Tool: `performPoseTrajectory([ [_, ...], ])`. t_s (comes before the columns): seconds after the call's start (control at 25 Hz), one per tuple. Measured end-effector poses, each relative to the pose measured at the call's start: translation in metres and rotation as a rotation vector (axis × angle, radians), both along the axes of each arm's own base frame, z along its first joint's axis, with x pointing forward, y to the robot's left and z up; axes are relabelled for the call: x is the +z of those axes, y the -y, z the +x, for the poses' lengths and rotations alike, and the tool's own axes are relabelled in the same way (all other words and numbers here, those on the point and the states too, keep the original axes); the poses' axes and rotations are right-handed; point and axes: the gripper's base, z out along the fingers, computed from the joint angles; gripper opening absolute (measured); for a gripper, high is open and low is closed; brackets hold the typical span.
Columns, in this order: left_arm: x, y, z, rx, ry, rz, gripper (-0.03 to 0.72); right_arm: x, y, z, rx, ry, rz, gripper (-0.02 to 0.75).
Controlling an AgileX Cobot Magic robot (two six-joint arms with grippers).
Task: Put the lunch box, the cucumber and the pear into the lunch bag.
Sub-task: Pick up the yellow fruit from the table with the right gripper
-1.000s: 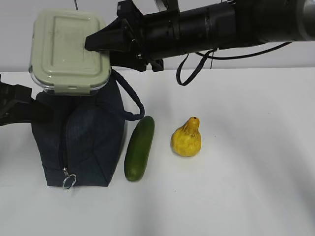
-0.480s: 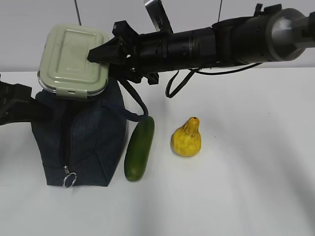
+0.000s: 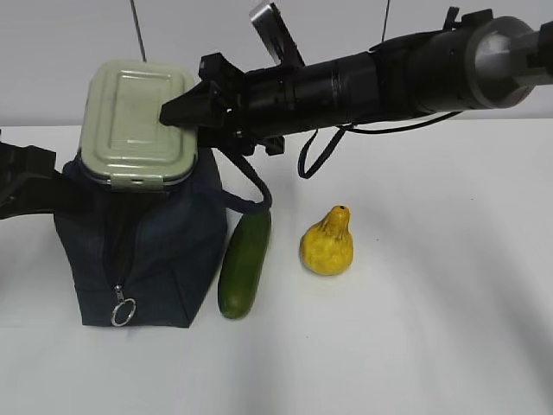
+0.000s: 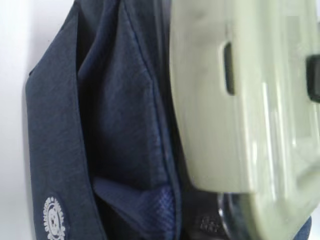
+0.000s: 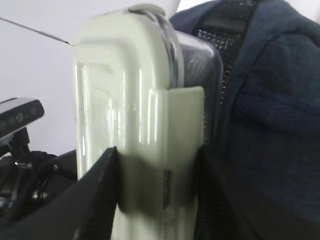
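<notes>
The lunch box, with its sage-green lid towards the camera, stands tilted in the open top of the navy lunch bag. My right gripper is shut on the box's right side. The right wrist view shows its two black fingers clamping the box at the gripper. My left gripper is at the bag's upper left edge, with the fabric drawn towards it. The left wrist view shows the bag and the box. The cucumber and the pear lie on the table right of the bag.
The bag's handle loop hangs under my right arm above the cucumber. The zipper's ring pull hangs low on the bag's front. The white table runs to the right and front.
My right gripper has carried the lunch box to the right and down, from above the bag into its open top. The left gripper, cucumber and pear have not moved.
</notes>
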Motion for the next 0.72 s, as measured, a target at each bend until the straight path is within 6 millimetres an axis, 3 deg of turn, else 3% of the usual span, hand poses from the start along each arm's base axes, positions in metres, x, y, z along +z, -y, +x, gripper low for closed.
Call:
performPoseTrajectory([
  [0.72,0.0,0.0,0.001,0.01,0.004,-0.003,0.001,-0.02,0.007,-0.007,0.097,-0.006,-0.257,0.347],
])
